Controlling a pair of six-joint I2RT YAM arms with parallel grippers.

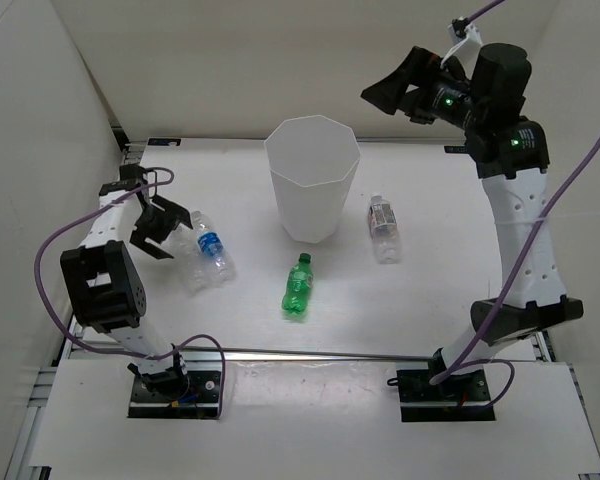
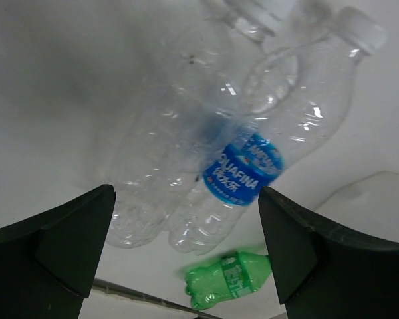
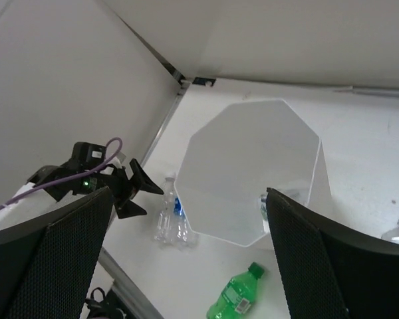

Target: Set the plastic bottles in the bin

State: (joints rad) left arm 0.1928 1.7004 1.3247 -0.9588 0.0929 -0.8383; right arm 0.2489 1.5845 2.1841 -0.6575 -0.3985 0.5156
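4 lying outside bin (image 1: 312, 185): Aquafina bottle (image 1: 212, 247) + clear bottle (image 1: 194, 268) left, green bottle (image 1: 298, 288) front, dark-label bottle (image 1: 384, 228) right. L hand (image 1: 161, 226), R hand (image 1: 396, 90) hanging spread.

A flat white bench (image 1: 430, 300) carries a tall white faceted plastic bin (image 1: 311, 205), standing upright toward the far middle. A small green plastic bottle with a green cap (image 1: 298, 288) lies on its side just in front of the bin. To the left, a clear plastic bottle with a blue label (image 1: 212, 247) lies against a second clear bottle (image 1: 194, 270). Right of the bin, apart from it, lies a clear white-capped bottle with a dark label (image 1: 383, 225).
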